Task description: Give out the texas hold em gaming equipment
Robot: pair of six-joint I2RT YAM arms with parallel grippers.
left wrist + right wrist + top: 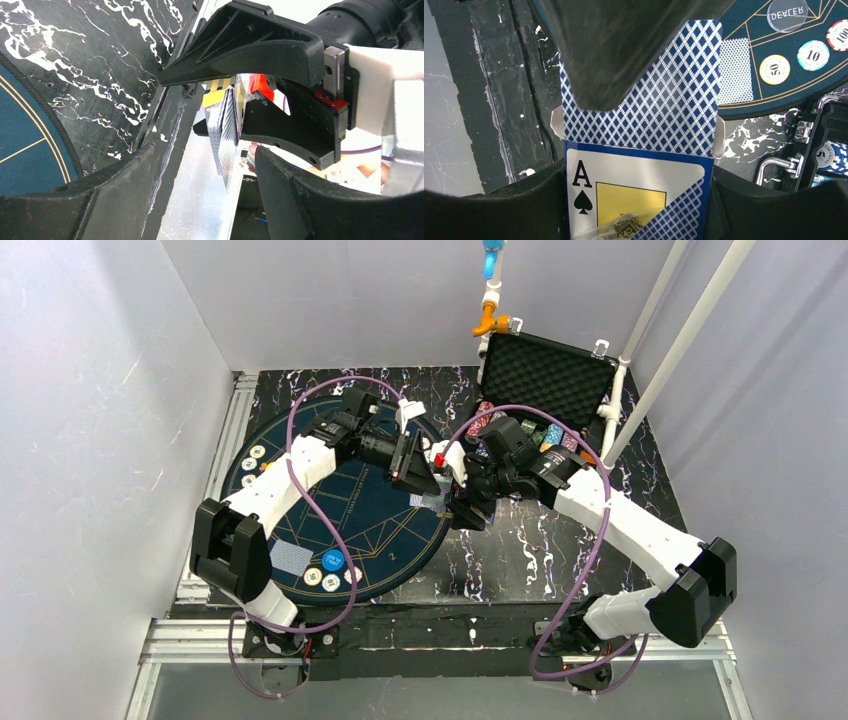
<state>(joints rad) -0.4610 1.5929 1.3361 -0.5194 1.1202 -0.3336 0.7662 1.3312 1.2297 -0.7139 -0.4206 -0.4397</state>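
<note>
My right gripper [639, 205] is shut on a blue-patterned card box [634, 195] with an ace of spades on its face. Blue-backed playing cards [659, 100] stick out of its open top. My left gripper [205, 160] is open, its fingers [105, 200] on either side of the cards' free end [227, 150], seen edge-on. One left finger [624, 50] lies over the card backs. In the top view both grippers [415, 468] [455, 498] meet over the mat's right edge. Poker chips [774, 69], a dealer button [787, 15] and a card [734, 70] lie on the mat.
The round dark-blue mat [340, 500] also holds chips at its left [255, 455], a blue button [332, 562] and a card [285, 558] at its front. The open black case [545, 380] with chip rows [500, 425] stands at the back right. White poles [650, 360] rise beside it.
</note>
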